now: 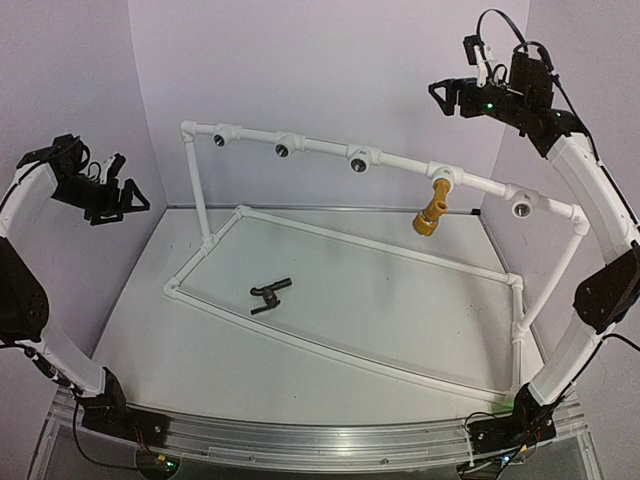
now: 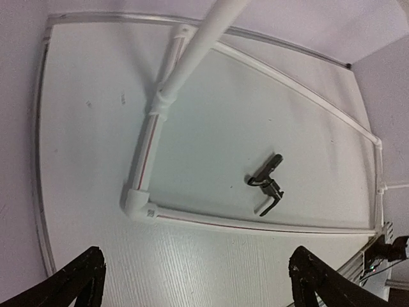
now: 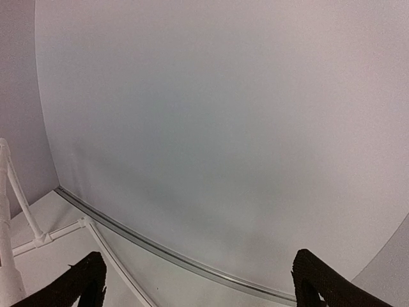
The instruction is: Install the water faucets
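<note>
Black faucet (image 1: 270,296) lies centre-left, long axis slanting up-right, nearer your left gripper (image 1: 115,200). That and right gripper (image 1: 445,97) seem spread, empty.

Item one, our left arm (image 1: 30,270): we are holding it raised from the left base (image 1: 100,410), bending it sharply at the elbow and carrying the left gripper (image 1: 128,200) high at our left side, its fingers (image 2: 77,281) standing wide apart and angling down and inward. Item two, our right arm (image 1: 600,230): we are holding it stretched up from the right base (image 1: 515,425) in a long arc, carrying the right gripper (image 1: 440,97) higher than the left one, at our far right. We are holding its fingers (image 3: 83,284) spread wide as well, the wrist pointing roughly level and inward.
</note>
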Available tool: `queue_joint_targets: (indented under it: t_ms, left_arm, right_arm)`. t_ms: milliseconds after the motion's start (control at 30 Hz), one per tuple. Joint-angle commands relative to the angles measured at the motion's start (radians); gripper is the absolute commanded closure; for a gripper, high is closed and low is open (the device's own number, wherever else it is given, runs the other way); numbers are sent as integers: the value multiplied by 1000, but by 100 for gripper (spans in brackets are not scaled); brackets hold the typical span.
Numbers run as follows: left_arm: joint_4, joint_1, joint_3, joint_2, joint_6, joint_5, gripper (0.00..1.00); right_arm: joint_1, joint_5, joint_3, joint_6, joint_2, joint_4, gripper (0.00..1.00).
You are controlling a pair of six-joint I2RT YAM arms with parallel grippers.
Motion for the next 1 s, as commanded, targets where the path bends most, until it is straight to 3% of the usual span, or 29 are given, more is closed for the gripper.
queue_joint_targets:
  t_ms: [0,100,300,600,967]
  left_arm:
    - [97,-173,-102,-44,217,186,0]
    - [155,-303,-174,-10,311,169,0]
    - [223,-449,-181,170,517,144,1]
    - [364,-470,-200,396,869,177,12]
    - [567,-519,-189,563,1039,109,37]
  right_arm:
    - [3,53,32,-83,-54,-56,2]
    - [2,94,22,-160,-88,-122,2]
    - [2,159,95,-239,-101,-306,2]
    - [3,379,63,-187,-156,-447,2]
    - [3,289,-11,-274,-222,-547,2]
